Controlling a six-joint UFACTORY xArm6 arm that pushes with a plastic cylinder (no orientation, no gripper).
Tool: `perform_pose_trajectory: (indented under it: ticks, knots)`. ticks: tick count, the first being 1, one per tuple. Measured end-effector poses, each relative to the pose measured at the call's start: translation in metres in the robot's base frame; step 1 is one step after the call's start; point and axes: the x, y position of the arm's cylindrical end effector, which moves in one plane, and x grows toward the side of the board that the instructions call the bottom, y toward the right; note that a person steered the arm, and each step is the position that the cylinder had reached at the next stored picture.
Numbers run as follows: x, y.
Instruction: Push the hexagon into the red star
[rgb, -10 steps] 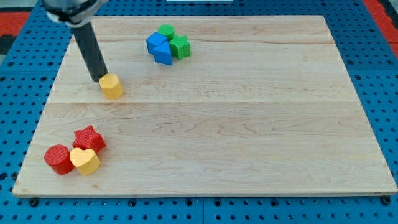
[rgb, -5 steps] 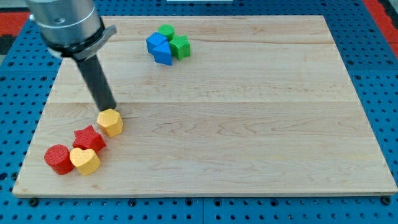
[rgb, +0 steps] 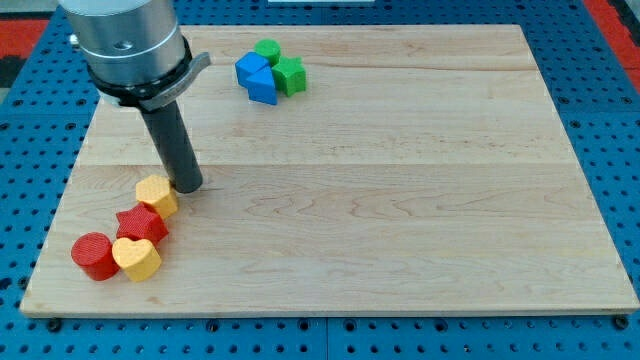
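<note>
The yellow hexagon (rgb: 156, 194) lies at the view's lower left and touches the upper edge of the red star (rgb: 140, 224). My tip (rgb: 188, 186) rests on the board just right of the hexagon, touching or nearly touching it. The red star sits against a yellow heart (rgb: 136, 258) and close to a red cylinder (rgb: 94, 255) below it.
A cluster of two blue blocks (rgb: 257, 78), a green cylinder (rgb: 267, 50) and a green star (rgb: 289, 75) sits near the view's top centre. The wooden board (rgb: 400, 200) lies on a blue pegboard. The board's left edge is near the red cylinder.
The hexagon has been pushed down and left, from the upper left of the board into contact with the red star. My tip followed and now sits to the hexagon's right.
</note>
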Motion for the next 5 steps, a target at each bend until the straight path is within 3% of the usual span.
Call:
perform_pose_trajectory:
  ticks: [2,3,4,5]
  knots:
    - [0.006,0.004]
    - [-0.023,0.01]
    - [-0.028,-0.036]
    - [0.003,-0.08]
